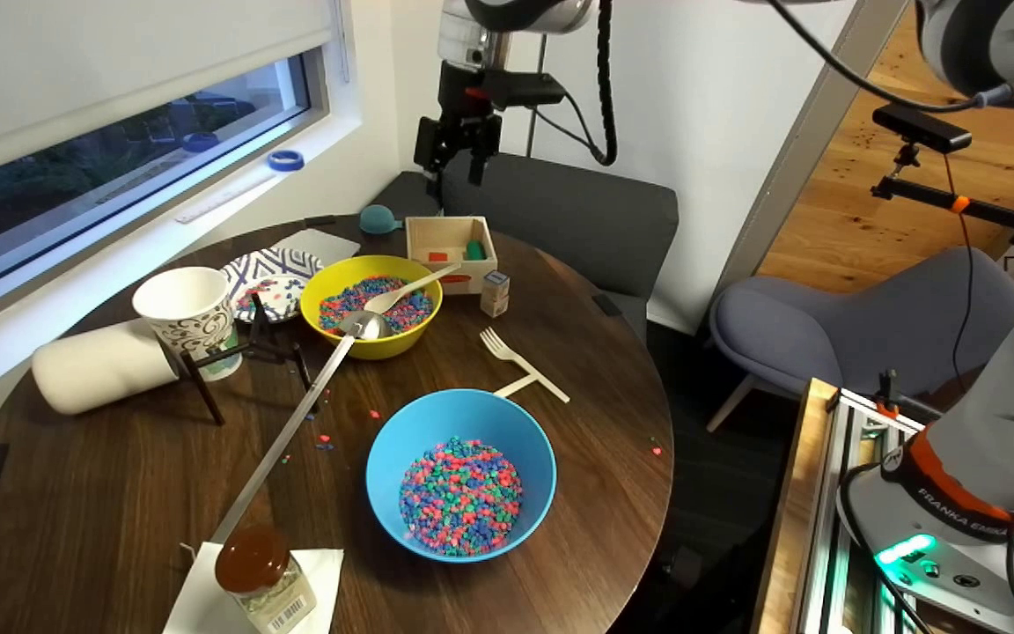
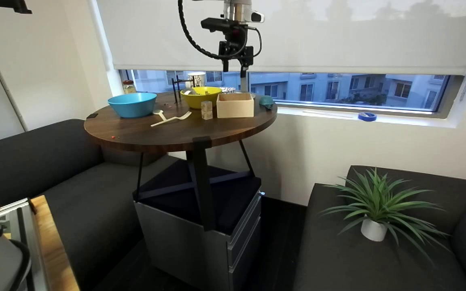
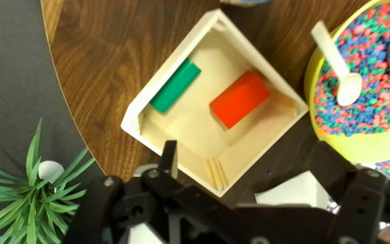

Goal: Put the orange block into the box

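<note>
The orange block (image 3: 240, 99) lies on its side on the floor of the light tan wooden box (image 3: 254, 147), towards one corner. In an exterior view a small part of the orange block (image 1: 438, 256) shows inside the box (image 1: 447, 231). In an exterior view the box (image 2: 235, 108) hides its contents behind its wall. My gripper (image 3: 250, 152) is open, with its fingers wide apart and nothing between them. The gripper shows in both exterior views (image 1: 456, 172) (image 2: 234, 70), raised in the air above and near the box, touching nothing.
A green block (image 3: 175, 85) lies in the box along a wall. The yellow bowl (image 3: 361, 145) with bits and a pale spoon (image 3: 349, 88) stands beside the box. A small carton (image 1: 495, 293), a fork (image 1: 525, 363), a blue bowl (image 1: 384, 475) and a teal scoop (image 1: 377, 219) are nearby.
</note>
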